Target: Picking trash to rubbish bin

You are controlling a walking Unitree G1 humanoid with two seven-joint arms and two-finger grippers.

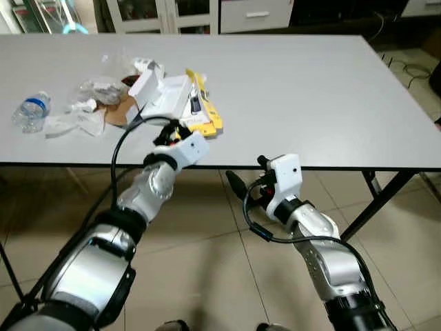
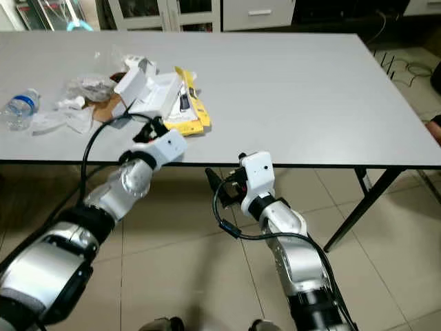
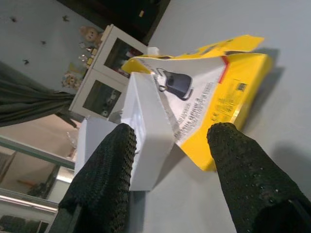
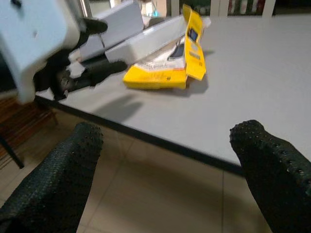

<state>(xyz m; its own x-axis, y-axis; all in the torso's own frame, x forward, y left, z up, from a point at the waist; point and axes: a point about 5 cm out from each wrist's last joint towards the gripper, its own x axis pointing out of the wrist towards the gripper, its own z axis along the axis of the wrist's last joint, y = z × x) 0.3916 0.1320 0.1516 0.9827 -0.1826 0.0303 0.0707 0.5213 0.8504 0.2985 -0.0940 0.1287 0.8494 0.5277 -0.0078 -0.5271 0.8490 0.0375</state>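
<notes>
A heap of trash lies on the left part of the grey table (image 1: 310,89): a yellow carton (image 1: 204,116), a flat white box (image 1: 169,96), crumpled wrappers (image 1: 96,89), brown paper (image 1: 120,110) and a clear plastic bottle (image 1: 31,110). My left gripper (image 1: 167,134) is open at the table's front edge, its fingers either side of the near ends of the white box (image 3: 146,126) and yellow carton (image 3: 233,73), holding nothing. My right gripper (image 1: 248,176) hangs open just in front of the table edge, right of the left one, and is empty.
White cabinets (image 1: 165,14) stand behind the table. Black table legs (image 1: 375,200) slant down at the right over a tiled floor. Cables (image 1: 413,69) lie on the floor at the far right. The table's right half is bare.
</notes>
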